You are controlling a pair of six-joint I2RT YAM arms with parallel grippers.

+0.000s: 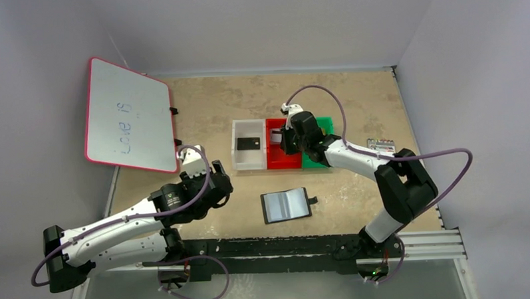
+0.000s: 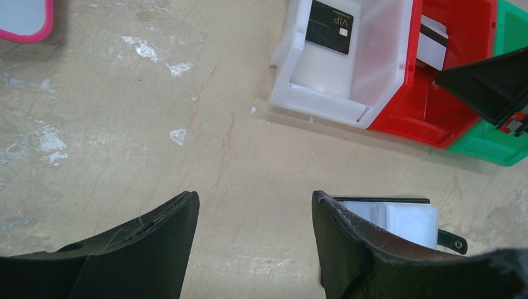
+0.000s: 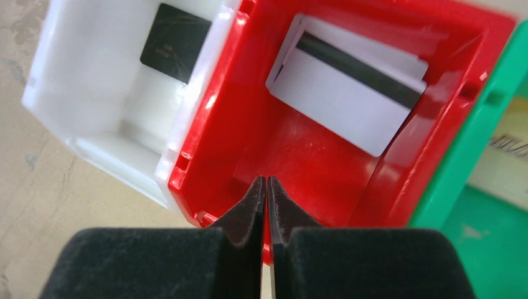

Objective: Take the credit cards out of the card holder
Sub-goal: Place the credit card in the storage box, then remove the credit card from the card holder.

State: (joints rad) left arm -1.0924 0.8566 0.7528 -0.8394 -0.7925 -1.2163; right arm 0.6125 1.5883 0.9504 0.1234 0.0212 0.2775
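The card holder point(image 1: 286, 205) lies open on the table, grey-blue faces up, strap tab to the right; in the left wrist view it point(image 2: 405, 218) is partly hidden behind my right finger. A black card point(image 1: 249, 143) lies in the white bin point(image 3: 81, 75). A silver-grey card with a dark stripe point(image 3: 348, 87) lies in the red bin point(image 3: 292, 162). A tan card point(image 3: 504, 159) shows in the green bin point(image 3: 492, 249). My right gripper point(image 3: 266, 180) is shut and empty just above the red bin. My left gripper point(image 2: 255, 196) is open and empty over bare table, left of the holder.
The three bins stand side by side at mid-table point(image 1: 283, 162). A clear pack of coloured markers point(image 1: 382, 144) lies right of them. A pink-framed whiteboard point(image 1: 128, 118) leans at the far left. Walls close the table's sides.
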